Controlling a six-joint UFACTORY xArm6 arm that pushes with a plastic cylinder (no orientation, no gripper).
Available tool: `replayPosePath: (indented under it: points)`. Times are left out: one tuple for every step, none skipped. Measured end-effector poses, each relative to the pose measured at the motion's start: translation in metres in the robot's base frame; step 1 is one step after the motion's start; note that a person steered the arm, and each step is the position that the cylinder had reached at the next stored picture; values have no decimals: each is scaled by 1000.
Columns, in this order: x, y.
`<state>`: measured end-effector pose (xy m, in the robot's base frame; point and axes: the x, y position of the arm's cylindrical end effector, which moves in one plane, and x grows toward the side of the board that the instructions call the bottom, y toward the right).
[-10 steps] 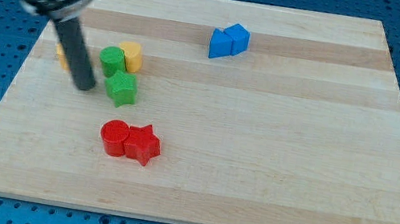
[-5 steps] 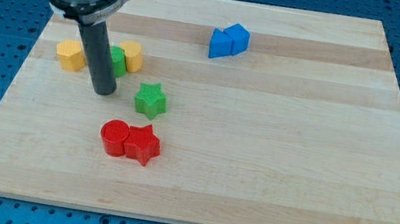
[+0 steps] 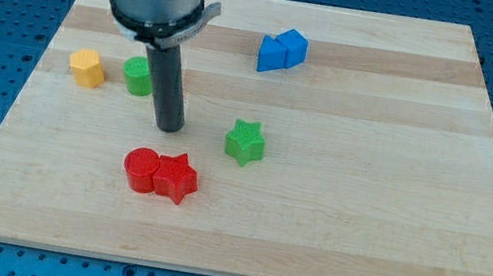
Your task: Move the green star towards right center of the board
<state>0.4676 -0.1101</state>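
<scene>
The green star (image 3: 246,143) lies on the wooden board (image 3: 344,215), a little left of the board's middle. My tip (image 3: 169,128) rests on the board to the star's left, a clear gap apart from it. The rod rises from the tip toward the view's top left. The tip stands just above the red pair.
A red cylinder (image 3: 140,168) and red star (image 3: 177,178) touch, below the tip. A green cylinder (image 3: 139,76) and a yellow block (image 3: 88,67) sit at the left. Two blue blocks (image 3: 282,50) sit near the top centre. Another yellow block is hidden behind the rod.
The green star has slid right, from beside the green cylinder to near the board's middle. My tip has followed it to the right, now trailing behind it.
</scene>
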Motion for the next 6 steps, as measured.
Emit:
replayPosePath:
  points:
    - [1,46]
    - [-3,120]
    - [-5,148]
    - [-2,93]
    - [23,75]
    - [26,118]
